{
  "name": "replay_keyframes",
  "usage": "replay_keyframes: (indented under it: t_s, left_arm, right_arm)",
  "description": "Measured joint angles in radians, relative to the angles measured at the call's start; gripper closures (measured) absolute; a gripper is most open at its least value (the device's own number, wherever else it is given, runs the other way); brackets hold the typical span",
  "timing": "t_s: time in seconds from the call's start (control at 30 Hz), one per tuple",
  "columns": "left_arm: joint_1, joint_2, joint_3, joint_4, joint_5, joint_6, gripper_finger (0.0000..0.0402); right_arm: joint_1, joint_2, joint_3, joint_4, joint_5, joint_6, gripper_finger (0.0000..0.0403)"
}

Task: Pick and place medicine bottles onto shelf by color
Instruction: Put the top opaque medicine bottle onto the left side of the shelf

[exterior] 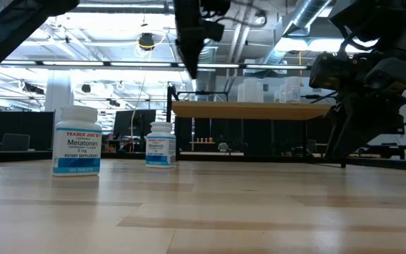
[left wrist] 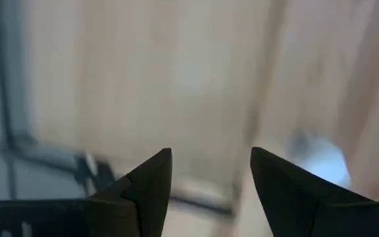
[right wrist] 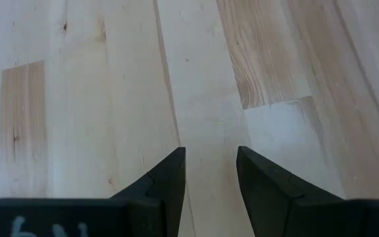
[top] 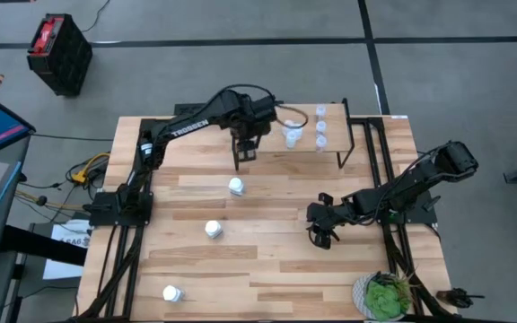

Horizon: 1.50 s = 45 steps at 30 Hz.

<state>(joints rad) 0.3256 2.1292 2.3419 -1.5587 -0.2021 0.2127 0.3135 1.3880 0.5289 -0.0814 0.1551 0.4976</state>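
We take the shelf point(top: 326, 148) as our landmark: it stands at the far edge of the surface point(top: 276, 269), right of centre. On it we count a cluster of pale bottles point(top: 293, 135) near its left end and a short row of small bluish bottles point(top: 320, 127) toward its right end; from the low view these show as faint translucent shapes on top of the shelf. Our left hand point(top: 243, 154) hangs just off the shelf's left end, above the surface, its fingers point(left wrist: 151, 176) parted with nothing between them. Three white bottles stand on the surface, all to the left of the shelf and nearer the front: one point(top: 236, 187) just in front of the left hand, a second point(top: 214, 230) farther forward, and a third point(top: 171, 292) near the front edge, well apart from the shelf. The low view shows two of them upright with blue labels. Our right hand point(top: 319, 231) rests low over bare wood in front of the shelf, its fingers point(right wrist: 165, 178) apart and gripping nothing. A green plant point(top: 385, 296) sits at the front right corner, far from the shelf.
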Motion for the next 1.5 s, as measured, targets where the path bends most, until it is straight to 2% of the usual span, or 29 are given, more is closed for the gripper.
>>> replay_keyframes:
  t_s: [0.27,0.57,0.7,0.87,0.97,1.07,1.3,1.4,1.5]
  left_arm:
    - [-0.025,-0.082,-0.023,-0.013,0.087,-0.037,0.0207]
    - [-0.043,-0.264,-0.023,-0.013,0.241,-0.078,0.0207]
    - [-0.072,-0.36,-0.096,-0.01,0.268,-0.079,0.0207]
    - [-0.109,-0.526,-0.355,-0.01,0.271,-0.079,0.0207]
    - [-0.125,-0.643,-0.576,0.017,0.275,-0.086,0.0207]
    - [-0.14,-0.762,-0.816,0.123,0.28,-0.102,0.0207]
    - [-0.147,-0.965,-1.305,0.591,0.298,-0.108,0.0207]
    - [-0.147,-0.981,-1.454,0.813,0.272,-0.081,0.0207]
    - [-0.147,-0.969,-1.551,0.986,0.245,0.002,0.0207]
  right_arm:
    - [0.0,0.007,-0.001,0.013,0.002,0.0,0.0244]
    - [0.001,0.042,-0.001,0.016,0.003,0.026,0.0244]
    - [0.007,0.04,0.0,0.017,0.003,0.026,0.0244]
    - [0.015,0.039,0.0,0.022,0.003,0.026,0.0244]
    - [0.015,0.039,0.0,0.022,0.003,0.026,0.0244]
    - [0.014,0.039,0.0,0.023,0.003,0.026,0.0244]
    - [0.003,0.039,0.0,0.034,0.003,0.026,0.0244]
    - [-0.002,0.039,0.0,0.041,0.003,0.026,0.0244]
    - [-0.003,0.039,0.0,0.045,0.003,0.026,0.0244]
